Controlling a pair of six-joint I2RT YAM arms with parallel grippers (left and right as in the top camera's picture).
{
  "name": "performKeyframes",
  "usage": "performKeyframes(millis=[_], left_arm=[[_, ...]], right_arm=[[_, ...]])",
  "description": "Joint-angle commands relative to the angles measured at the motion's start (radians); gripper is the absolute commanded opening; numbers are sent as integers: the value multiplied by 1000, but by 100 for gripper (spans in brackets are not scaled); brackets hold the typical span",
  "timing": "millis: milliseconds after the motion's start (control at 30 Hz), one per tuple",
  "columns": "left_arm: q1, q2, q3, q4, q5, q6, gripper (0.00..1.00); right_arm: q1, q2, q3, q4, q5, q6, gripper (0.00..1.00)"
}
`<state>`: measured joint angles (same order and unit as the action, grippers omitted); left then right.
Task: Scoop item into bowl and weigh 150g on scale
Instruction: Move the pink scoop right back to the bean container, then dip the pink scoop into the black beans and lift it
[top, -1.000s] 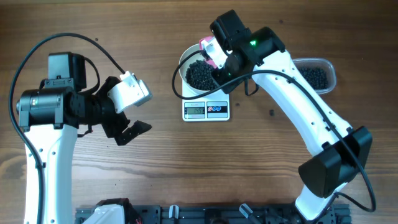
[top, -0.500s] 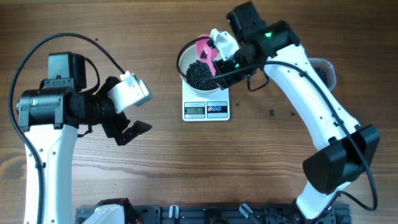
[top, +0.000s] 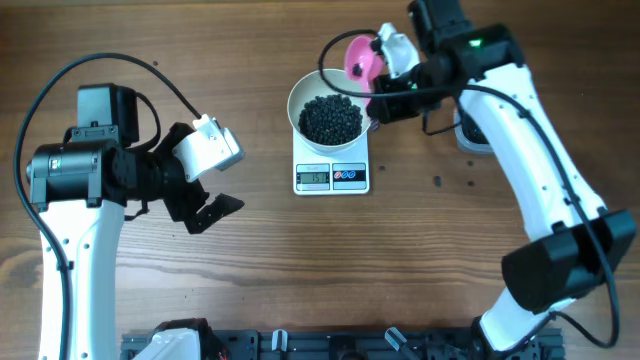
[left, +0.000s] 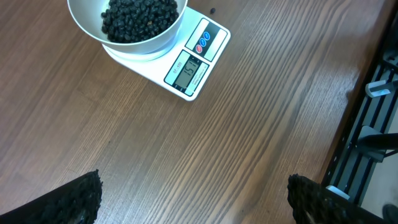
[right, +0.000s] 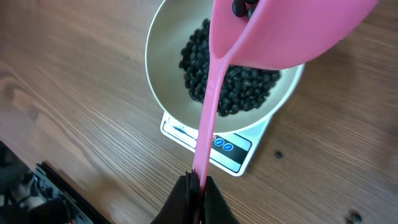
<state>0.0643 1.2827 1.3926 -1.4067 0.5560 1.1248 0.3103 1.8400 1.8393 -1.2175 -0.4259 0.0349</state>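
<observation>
White bowl (top: 296, 100) of black beads (top: 331, 119) on the scale (top: 331, 177) at upper centre, right gripper (right: 198, 190) clamped tight on the pink scoop (top: 359, 55) handle, scoop just upper right of the bowl, left gripper (top: 212, 212) spread wide and empty at left

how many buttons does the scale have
3: a red button and two blue buttons, side by side next to the display on the scale. None look hidden.

L arm (top: 72, 235), R arm (top: 532, 165): white shells, blk joints, blk cables (top: 60, 78). Green LED (top: 476, 42) on R wrist. L pincer (top: 217, 215) blk.
</observation>
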Motion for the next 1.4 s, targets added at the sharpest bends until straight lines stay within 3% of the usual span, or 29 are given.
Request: performKeyframes(millis=[0, 500, 767, 1367], left_arm=[[4, -10, 19, 0, 22, 20, 100], [4, -10, 19, 0, 22, 20, 100], [4, -10, 19, 0, 22, 20, 100], [4, -10, 19, 0, 22, 20, 100]], right_arm=[[-19, -50, -4, -2, -17, 43, 4], [-223, -84, -4, -214, 81, 16, 4], [-329, -90, -4, -315, 322, 9, 4], [-335, -62, -167, -322, 697, -5, 4]])
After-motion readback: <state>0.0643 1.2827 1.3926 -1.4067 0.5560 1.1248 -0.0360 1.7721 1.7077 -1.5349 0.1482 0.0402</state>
